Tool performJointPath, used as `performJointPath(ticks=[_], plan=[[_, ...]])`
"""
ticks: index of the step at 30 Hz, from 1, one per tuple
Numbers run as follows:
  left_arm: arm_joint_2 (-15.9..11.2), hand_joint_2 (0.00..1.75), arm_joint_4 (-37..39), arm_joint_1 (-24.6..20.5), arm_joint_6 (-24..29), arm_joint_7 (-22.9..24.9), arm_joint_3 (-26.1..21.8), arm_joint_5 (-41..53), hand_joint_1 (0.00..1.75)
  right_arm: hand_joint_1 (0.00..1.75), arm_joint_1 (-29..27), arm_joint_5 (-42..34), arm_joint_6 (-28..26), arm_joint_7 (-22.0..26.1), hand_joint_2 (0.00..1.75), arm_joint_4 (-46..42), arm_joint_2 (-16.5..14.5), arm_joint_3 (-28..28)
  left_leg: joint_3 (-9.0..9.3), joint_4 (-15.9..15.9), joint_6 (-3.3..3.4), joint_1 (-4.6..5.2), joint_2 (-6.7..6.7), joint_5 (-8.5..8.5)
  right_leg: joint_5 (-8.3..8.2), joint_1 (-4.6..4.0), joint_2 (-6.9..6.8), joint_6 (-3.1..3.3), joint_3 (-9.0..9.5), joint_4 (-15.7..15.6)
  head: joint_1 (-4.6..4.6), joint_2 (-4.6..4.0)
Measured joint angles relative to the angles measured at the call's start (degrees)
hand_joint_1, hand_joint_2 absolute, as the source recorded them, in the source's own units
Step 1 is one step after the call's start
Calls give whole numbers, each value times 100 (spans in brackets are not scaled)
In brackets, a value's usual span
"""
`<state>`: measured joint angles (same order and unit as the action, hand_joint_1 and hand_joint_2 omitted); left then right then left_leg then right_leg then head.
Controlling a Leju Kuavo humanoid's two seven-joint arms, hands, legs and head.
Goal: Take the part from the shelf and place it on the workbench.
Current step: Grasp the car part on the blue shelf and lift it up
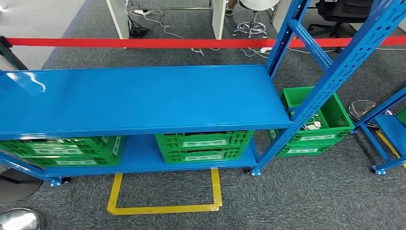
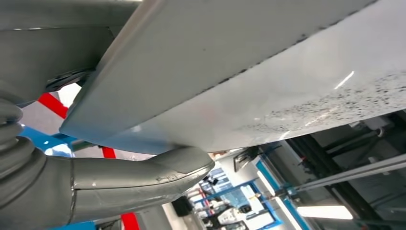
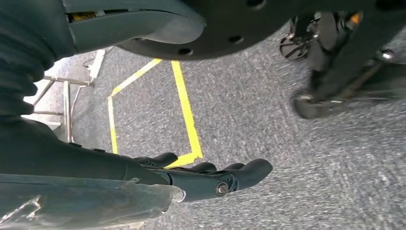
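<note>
Head view: blue shelf [image 1: 143, 96] across centre frame, upper deck bare; green crates [image 1: 203, 146] on the lower deck at lower centre and lower left, two more green crates stacked on the carpet at right, the upper one holding small pale items too small to identify. Yellow floor tape [image 1: 163, 208] at bottom centre, red barrier tape [image 1: 143, 43] across the top. Best candidate for the part: flat pale grey panel [image 2: 249, 81] in the left wrist view, broad smooth face, dark speckling toward one end, glossy highlights. Sits right against the left robot hand [image 2: 119, 182]: thick grey thumb touching the panel near its edge, panel spreading well beyond the hand. Fingers on the far side hidden, so cannot tell whether clamped on it or just resting against it. Handling guess: stiff sheet, probably light for its area but awkward, long overhang means leverage on the wrist; glossy face likely slippery. Better to pinch across an edge, thumb on one face and fingers on the other, near the middle of the side to limit tipping. Right robot hand [image 3: 206, 179] hanging over grey carpet, dark fingers straight and loose, holding nothing, well apart from the panel. Placement on the bench not yet done.
</note>
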<state>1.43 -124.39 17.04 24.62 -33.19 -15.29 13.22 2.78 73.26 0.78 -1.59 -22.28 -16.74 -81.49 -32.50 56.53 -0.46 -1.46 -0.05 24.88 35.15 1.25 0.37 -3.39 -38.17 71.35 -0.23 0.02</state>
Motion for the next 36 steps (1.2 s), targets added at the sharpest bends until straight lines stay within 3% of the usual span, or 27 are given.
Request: performJointPath(ticks=[1, 2, 3, 5, 6, 8, 10, 11, 12, 13, 15, 16, 17, 18, 20, 22, 24, 26, 27, 29, 31, 32, 33, 34, 35, 36], plan=[[2, 175, 0, 0, -1, 1, -1, -2, 175, 0, 3, 13, -26, 11, 175, 1, 0, 4, -72, 3, 13, 25, 5, -54, 73, -17, 0, 22, -8, 221, 4, 0], [5, 175, 0, 0, -1, 3, -1, -3, 175, 0, 5, 20, -57, 25, 175, 1, 0, 9, -142, 6, 21, 50, 9, -107, 26, -36, -1, 52, 63, 279, 5, 0], [8, 175, 0, 0, -1, 7, -1, -4, 175, 0, 6, 25, -94, 50, 175, 1, 0, 14, -209, 8, 25, 75, 10, -162, -121, -61, 0, 96, 235, 138, 5, 0], [10, 175, 0, 2, 6, 14, -8, -6, 175, 0, 19, 31, -161, 125, 175, 1, 1, 37, -309, 12, 13, 109, 7, -265, -372, -129, -3, 216, 794, -594, 4, 0], [10, 175, 0, 3, 10, 17, -13, -7, 175, 0, 33, 35, -187, 168, 175, 2, 2, 54, -338, 14, -5, 119, 9, -313, -393, -157, -4, 256, 1080, -1017, 0, 0], [12, 175, 0, 5, 15, 19, -21, -7, 175, 0, 60, 43, -215, 220, 175, 10, 4, 81, -357, 2, -62, 115, 18, -415, -322, -201, 2, 283, 1344, -1491, 3, 0], [14, 175, -1, 9, 15, 19, -23, -8, 175, 0, 57, 46, -221, 233, 175, 24, 4, 90, -378, -31, -132, 97, 16, -510, -410, -203, 0, 297, 1276, -1543, 28, 0], [14, 175, -2, 14, 15, 19, -24, -12, 175, 0, 51, 46, -219, 233, 175, 31, 4, 91, -413, -11, -165, 92, 12, -454, -476, -193, -12, 327, 1221, -1551, 39, 0], [13, 175, -2, 17, 14, 19, -27, -20, 175, 0, 47, 45, -207, 224, 175, 39, 5, 92, -466, 103, -194, 91, 7, -272, -554, -180, -27, 359, 1152, -1565, 32, 0], [11, 175, -2, 20, 13, 19, -31, -28, 175, 0, 47, 45, -193, 215, 175, 48, 5, 93, -537, 330, -219, 85, 5, 13, -628, -168, -41, 388, 1086, -1569, 24, 0], [8, 175, -2, 21, 10, 19, -36, -44, 175, 0, 48, 44, -173, 201, 175, 59, 7, 96, -677, 1058, -264, 80, 5, 605, -774, -170, -56, 416, 933, -1563, -2, 0], [8, 175, -1, 21, 10, 20, -37, -47, 175, 0, 49, 44, -173, 201, 175, 66, 7, 97, -708, 1380, -284, 77, 5, 719, -843, -170, -59, 414, 855, -1556, 1, 0], [8, 175, -1, 20, 10, 20, -37, -49, 175, 0, 49, 44, -175, 201, 175, 74, 7, 98, -680, 1570, -299, 73, 5, 690, -910, -168, -61, 405, 762, -1543, -1, 0], [8, 175, -1, 20, 10, 20, -37, -49, 175, 0, 49, 44, -178, 201, 175, 82, 7, 98, -565, 1557, -312, 65, 5, 544, -969, -163, -61, 387, 670, -1526, -2, 0], [8, 175, -2, 20, 9, 19, -36, -50, 175, 0, 50, 44, -179, 201, 175, 97, 7, 99, -109, 1044, -333, 37, 5, 230, -1057, -149, -60, 333, 508, -1472, -2, 0], [8, 175, -4, 11, 7, 19, -34, -49, 175, 0, 54, 43, -182, 202, 175, 105, 13, 101, 395, 278, -311, 35, -5, 234, -1134, -157, -53, 265, 379, -1411, -2, 0], [9, 175, -6, 1, 5, 19, -34, -49, 175, 0, 60, 43, -184, 202, 175, 107, 20, 105, 554, -122, -225, 56, -23, 355, -1249, -175, -47, 208, 263, -1379, 1, 0], [13, 175, -7, 12, 5, 19, -36, -54, 175, 0, 46, 47, -174, 205, 175, 114, 28, 109, 443, -143, -107, 50, -24, 323, -1279, -164, -31, 160, 153, -1342, 4, 0], [15, 175, -7, 21, 5, 19, -36, -56, 175, 0, 29, 53, -163, 209, 175, 122, 32, 113, 389, -134, -53, 47, -17, 279, -1159, -156, -24, 132, 99, -1247, 14, 0], [16, 175, -7, 22, 3, 19, -38, -62, 175, 0, 0, 75, -132, 220, 175, 143, 39, 126, 305, -129, 27, 55, -4, 193, -655, -147, -17, 78, -35, -753, 39, 0], [19, 175, -7, 23, 0, 19, -41, -63, 175, 0, 0, 106, -89, 232, 175, 163, 52, 142, 194, -127, 64, 85, 9, 93, -188, -149, -17, 66, -142, -39, 54, 0], [22, 175, -7, 24, -1, 19, -41, -61, 175, 0, 6, 120, -67, 238, 175, 173, 64, 150, 124, -125, 74, 103, 15, 35, -136, -155, -17, 80, -132, 189, 55, 0], [24, 175, -7, 25, -2, 19, -41, -60, 175, 0, 11, 133, -49, 244, 175, 183, 74, 161, 52, -123, 81, 122, 17, -23, -213, -165, -17, 106, -43, 249, 55, 0], [25, 175, -7, 26, -2, 19, -41, -58, 175, 0, 14, 141, -37, 248, 175, 193, 83, 172, -17, -122, 83, 140, 16, -81, -382, -179, -16, 146, 145, 103, 55, 0], [26, 175, -7, 28, -2, 19, -42, -57, 175, 0, 17, 147, -31, 252, 175, 200, 92, 182, -77, -121, 83, 153, 12, -139, -540, -202, -15, 199, 427, -220, 55, 0], [26, 175, -7, 31, -1, 19, -44, -57, 175, 0, 25, 153, -30, 256, 175, 205, 99, 194, -124, -119, 74, 169, 8, -189, -595, -227, -15, 259, 759, -661, 55, 0]])
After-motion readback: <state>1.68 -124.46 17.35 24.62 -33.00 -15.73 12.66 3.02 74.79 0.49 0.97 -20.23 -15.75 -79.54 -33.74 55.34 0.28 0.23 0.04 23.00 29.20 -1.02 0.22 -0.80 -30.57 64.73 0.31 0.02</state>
